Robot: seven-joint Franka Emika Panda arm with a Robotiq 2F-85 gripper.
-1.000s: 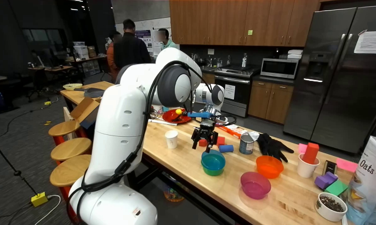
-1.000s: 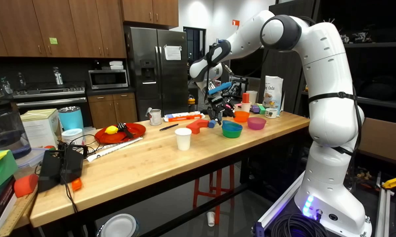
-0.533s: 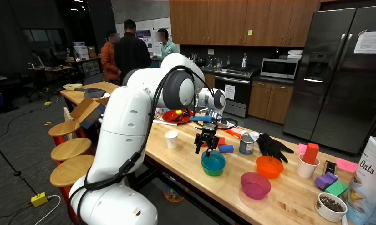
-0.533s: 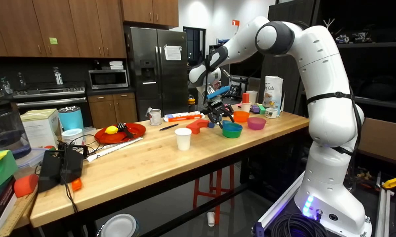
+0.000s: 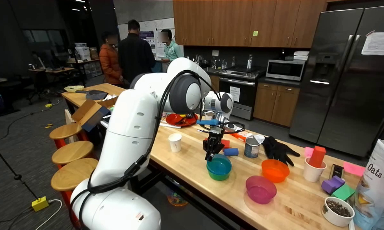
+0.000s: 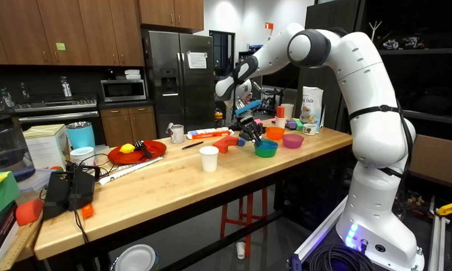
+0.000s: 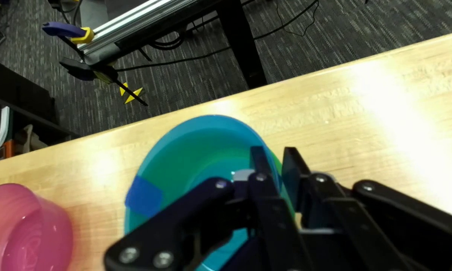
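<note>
Blue bowl [image 7: 188, 162], wrist view: jaws of gripper [image 7: 275, 150] nearly closed w/ its rim btwn; can't tell if firmly held. Pink bowl [image 7: 26, 229] L. In an exterior view: blue bowl nested in green bowl [image 5: 219, 176], paper cup [image 5: 175, 142] to L. In an exterior view: orange bowl [image 6: 275, 133] just beyond.

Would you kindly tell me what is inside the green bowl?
A blue bowl sits inside the green bowl. It covers the green bowl's bottom, so anything beneath cannot be made out.
</note>
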